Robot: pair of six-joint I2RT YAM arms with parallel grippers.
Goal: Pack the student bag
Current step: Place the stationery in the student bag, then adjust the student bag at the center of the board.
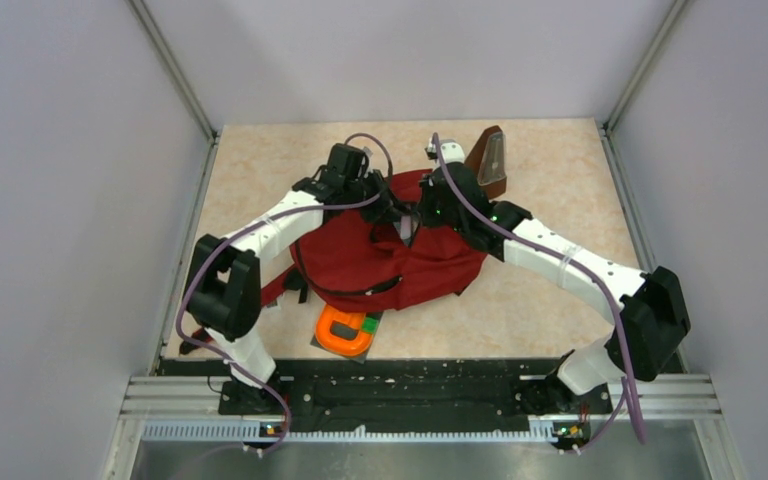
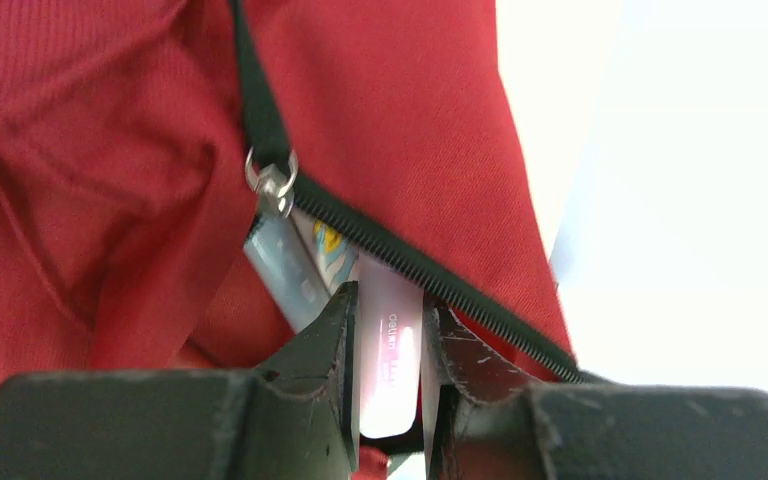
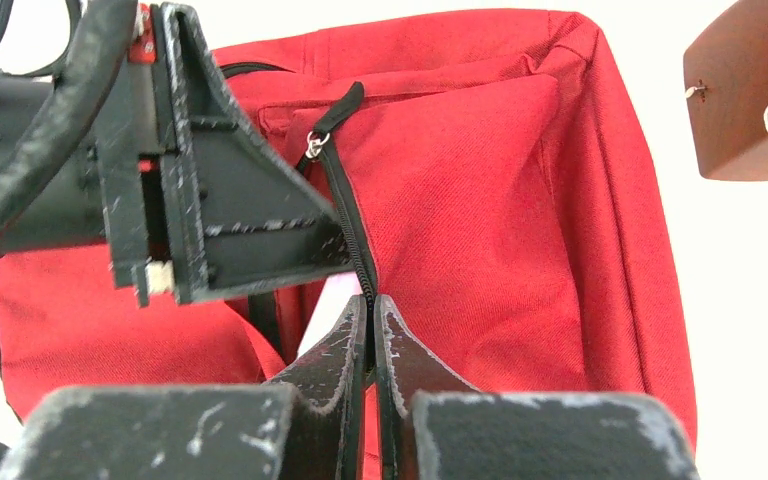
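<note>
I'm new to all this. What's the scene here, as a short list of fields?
Bag: student bag, dark red, lying on table, zipper partly open
Left gripper: shut on a pale pink flat item at the zipper opening
Right gripper: shut on the bag's zipper edge
Outside the bag: brown metronome beyond it, orange item near the arm bases
</note>
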